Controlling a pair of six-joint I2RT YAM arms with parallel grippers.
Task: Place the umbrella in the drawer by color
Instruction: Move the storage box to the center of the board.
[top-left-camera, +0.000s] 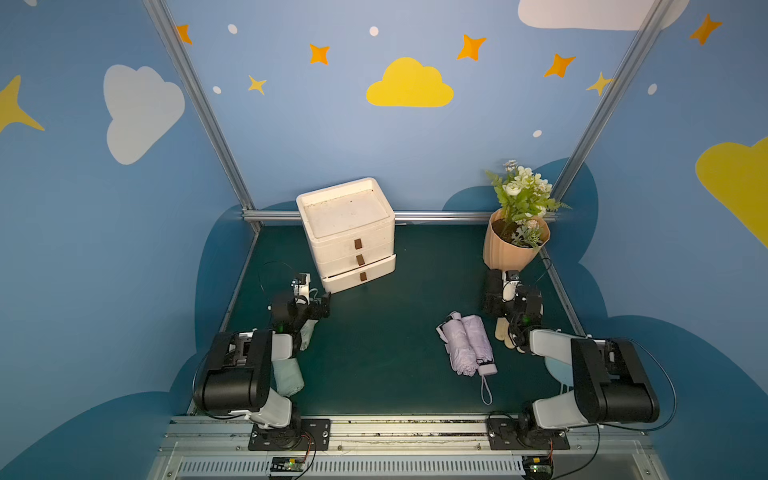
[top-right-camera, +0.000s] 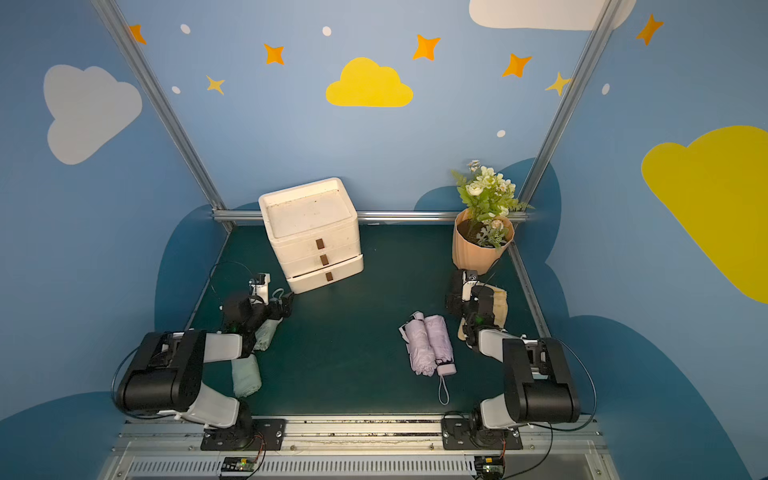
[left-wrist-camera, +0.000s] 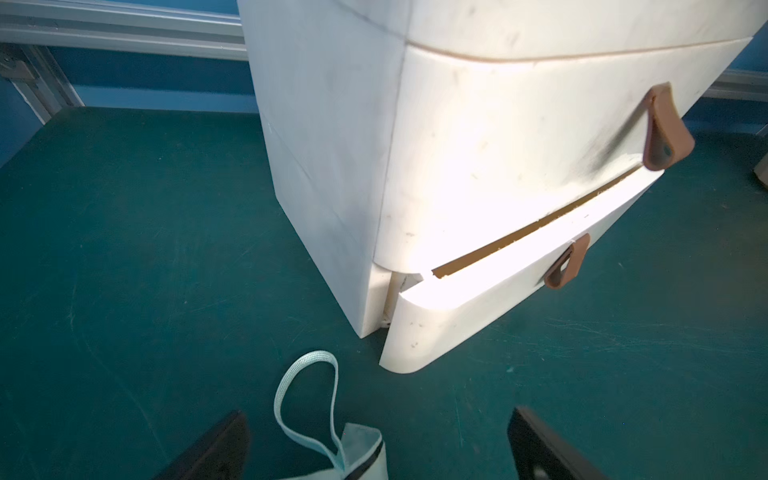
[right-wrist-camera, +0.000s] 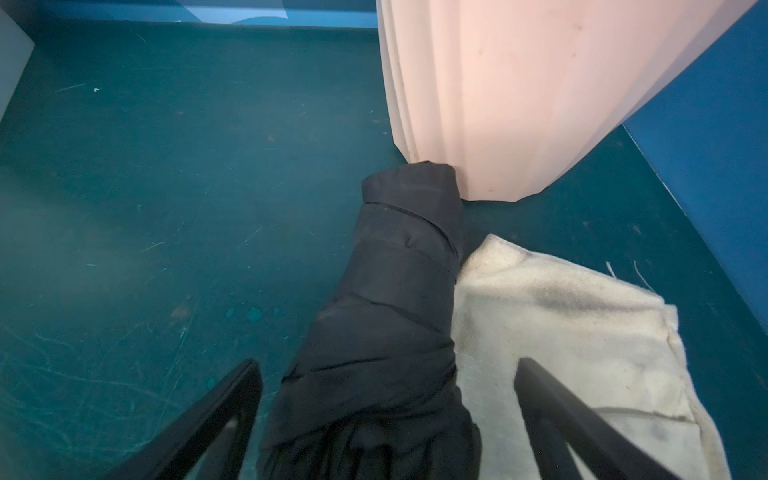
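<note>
Only the right wrist view clearly shows the black umbrella (right-wrist-camera: 399, 291); it lies loose between the jaws of the wide-open right end effector (right-wrist-camera: 388, 363). The left end effector (left-wrist-camera: 376, 417) is wide open and empty, the green umbrella (left-wrist-camera: 359, 449) just under it.

Between the left fingers (left-wrist-camera: 216, 449), the green umbrella (left-wrist-camera: 359, 440) is cut off by the picture's edge beyond its strap end. The black umbrella (right-wrist-camera: 374, 332) between the right fingers (right-wrist-camera: 245, 382) is likewise cut off. In both top views the green umbrella's middle is covered by the left arm (top-left-camera: 241, 365).
</note>
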